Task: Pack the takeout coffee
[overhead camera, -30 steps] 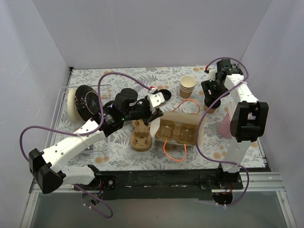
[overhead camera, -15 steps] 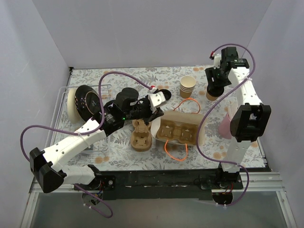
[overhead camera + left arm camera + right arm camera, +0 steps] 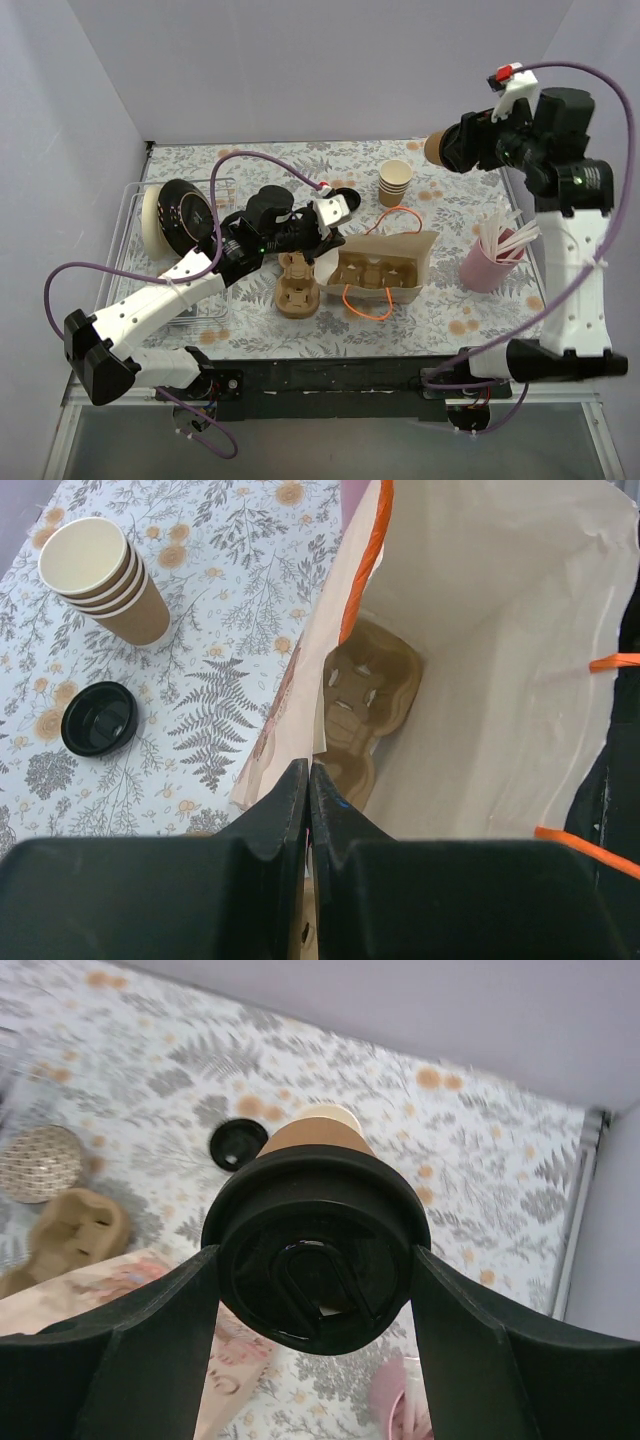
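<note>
On the left, my left pincer (image 3: 308, 780) is shut tight. It pinches the rim of the white paper bag with orange handles (image 3: 480, 630) and holds it open. A brown pulp cup tray (image 3: 365, 695) sits inside the bag. On the right, high above the table, my right pincer (image 3: 315, 1290) is spread wide around the small tan paper coffee cup with a round black lid (image 3: 315, 1250). I think the cup is light and soft. A hard squeeze could crush it or pop the lid, so the stiff rim is the best place to hold.
</note>
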Controlling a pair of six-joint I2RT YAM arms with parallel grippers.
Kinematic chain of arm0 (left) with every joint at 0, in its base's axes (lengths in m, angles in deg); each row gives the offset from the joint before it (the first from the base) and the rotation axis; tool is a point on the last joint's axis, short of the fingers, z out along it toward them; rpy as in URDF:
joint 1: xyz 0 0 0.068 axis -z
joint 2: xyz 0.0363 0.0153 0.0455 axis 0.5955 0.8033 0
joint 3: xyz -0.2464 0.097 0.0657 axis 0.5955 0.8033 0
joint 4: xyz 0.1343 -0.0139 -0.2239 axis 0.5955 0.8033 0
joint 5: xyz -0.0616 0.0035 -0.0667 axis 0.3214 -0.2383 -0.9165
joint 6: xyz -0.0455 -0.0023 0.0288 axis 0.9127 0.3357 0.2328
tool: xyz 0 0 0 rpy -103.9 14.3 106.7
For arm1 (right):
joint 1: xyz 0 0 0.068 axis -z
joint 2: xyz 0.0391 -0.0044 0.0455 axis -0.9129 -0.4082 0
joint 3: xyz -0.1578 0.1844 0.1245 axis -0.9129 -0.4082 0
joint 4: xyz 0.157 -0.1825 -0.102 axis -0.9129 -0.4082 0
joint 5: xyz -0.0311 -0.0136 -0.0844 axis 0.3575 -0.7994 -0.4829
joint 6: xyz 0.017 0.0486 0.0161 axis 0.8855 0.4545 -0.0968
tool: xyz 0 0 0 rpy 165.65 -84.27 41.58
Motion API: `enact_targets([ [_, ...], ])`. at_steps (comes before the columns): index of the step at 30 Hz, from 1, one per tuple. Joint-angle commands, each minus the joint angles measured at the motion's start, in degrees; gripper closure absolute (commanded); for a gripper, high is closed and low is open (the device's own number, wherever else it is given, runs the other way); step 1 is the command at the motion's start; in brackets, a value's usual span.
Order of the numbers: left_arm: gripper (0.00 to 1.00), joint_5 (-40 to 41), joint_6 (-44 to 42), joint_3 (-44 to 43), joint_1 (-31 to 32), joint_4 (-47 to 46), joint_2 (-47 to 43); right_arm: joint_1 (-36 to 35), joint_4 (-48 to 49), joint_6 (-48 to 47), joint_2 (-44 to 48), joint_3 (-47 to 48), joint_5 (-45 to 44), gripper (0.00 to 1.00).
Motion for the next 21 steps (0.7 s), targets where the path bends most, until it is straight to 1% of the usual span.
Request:
enact_targets([
  [1,1.00,0.2,-0.3,0.8,0.3,3.0,-0.3,-0.1,3.7,-0.4,9.0,-2.8,14.2,0.45],
  [3,1.00,0.5,-0.1,1.3,0.3,3.1,-0.5,-1.1,3.9,-1.5,13.9,-4.1,15.3,0.45],
  [4,1.00,0.6,0.0,1.4,0.3,3.1,-0.6,-1.6,4.5,-1.6,17.5,-6.2,17.7,0.45],
  [6,1.00,1.4,-0.1,1.6,0.3,3.0,-0.6,-2.0,6.9,-1.2,21.0,-9.2,21.1,0.45],
  [7,1.00,1.9,-0.3,1.3,0.3,3.2,-0.3,-2.0,8.0,-0.7,24.3,-11.7,23.6,0.45],
  [9,1.00,2.5,-0.4,0.4,0.3,4.2,-0.1,-2.0,10.1,0.4,27.1,-13.6,25.3,0.44],
  [13,1.00,2.6,0.1,-1.7,0.3,4.8,0.3,-2.4,7.9,0.2,31.2,-15.1,31.2,0.43],
  [16,1.00,3.9,0.5,-2.6,0.3,4.8,0.7,-3.3,6.3,0.5,34.3,-20.3,36.4,0.42],
  [17,1.00,4.0,0.9,-2.9,0.3,4.7,0.9,-3.7,5.7,-0.3,35.3,-23.7,36.9,0.42],
  [21,1.00,3.7,0.8,-5.6,0.4,5.2,2.5,-5.2,-0.3,-5.1,39.3,-28.4,34.4,0.41],
])
